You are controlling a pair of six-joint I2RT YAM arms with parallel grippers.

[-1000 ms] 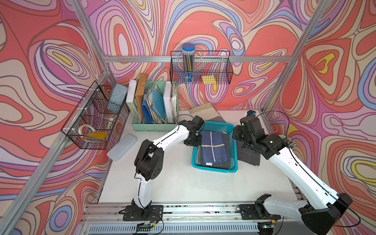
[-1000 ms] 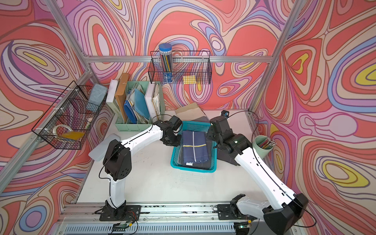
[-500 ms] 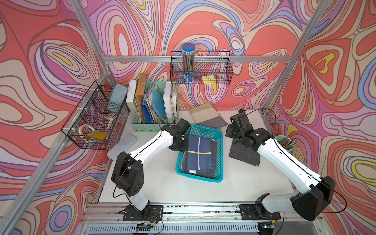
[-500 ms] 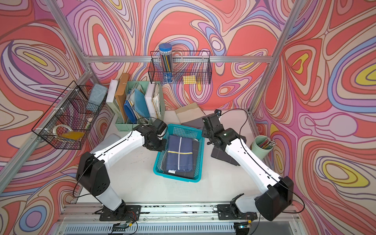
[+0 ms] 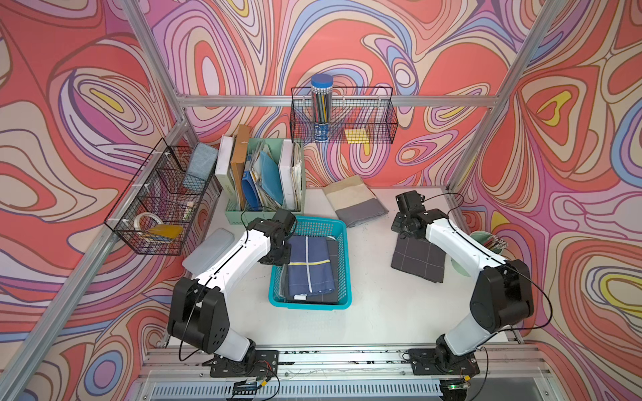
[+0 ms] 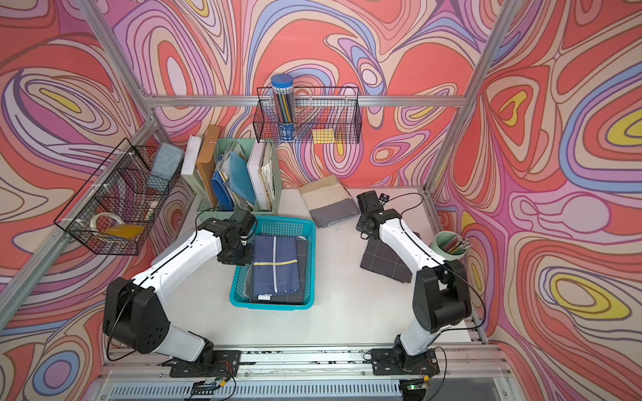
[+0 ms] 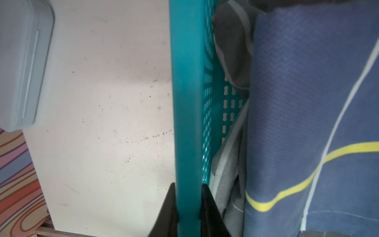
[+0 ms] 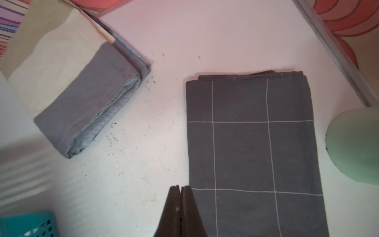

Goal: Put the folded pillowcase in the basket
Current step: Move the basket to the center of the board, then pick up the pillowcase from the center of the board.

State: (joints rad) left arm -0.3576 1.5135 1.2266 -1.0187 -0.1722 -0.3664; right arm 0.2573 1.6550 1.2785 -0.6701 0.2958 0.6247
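Observation:
The turquoise basket point(image 5: 309, 305) point(image 6: 274, 305) stands mid-table with a navy folded pillowcase point(image 5: 311, 267) point(image 7: 297, 102) lying on grey cloth inside it. My left gripper point(image 7: 188, 185) point(image 5: 278, 255) is shut on the basket's left rim point(image 7: 187, 102), one finger outside and one inside. A dark grey checked folded pillowcase point(image 5: 418, 258) point(image 8: 250, 143) lies flat on the table to the right. My right gripper point(image 8: 180, 186) point(image 5: 403, 231) is shut and holds nothing, well above that pillowcase's far left edge. A beige-and-grey folded pillowcase point(image 5: 354, 203) point(image 8: 71, 88) lies near the back wall.
A mint cup of pens point(image 5: 486, 243) stands right of the checked pillowcase by the frame post. A translucent box lid point(image 5: 208, 250) lies left of the left arm. A mint file organiser point(image 5: 264, 180) stands behind the basket. Black wire baskets point(image 5: 159, 201) hang on the walls.
The left gripper has dragged the basket leftward and nearer the front. The right gripper has come down towards the checked pillowcase and has shut.

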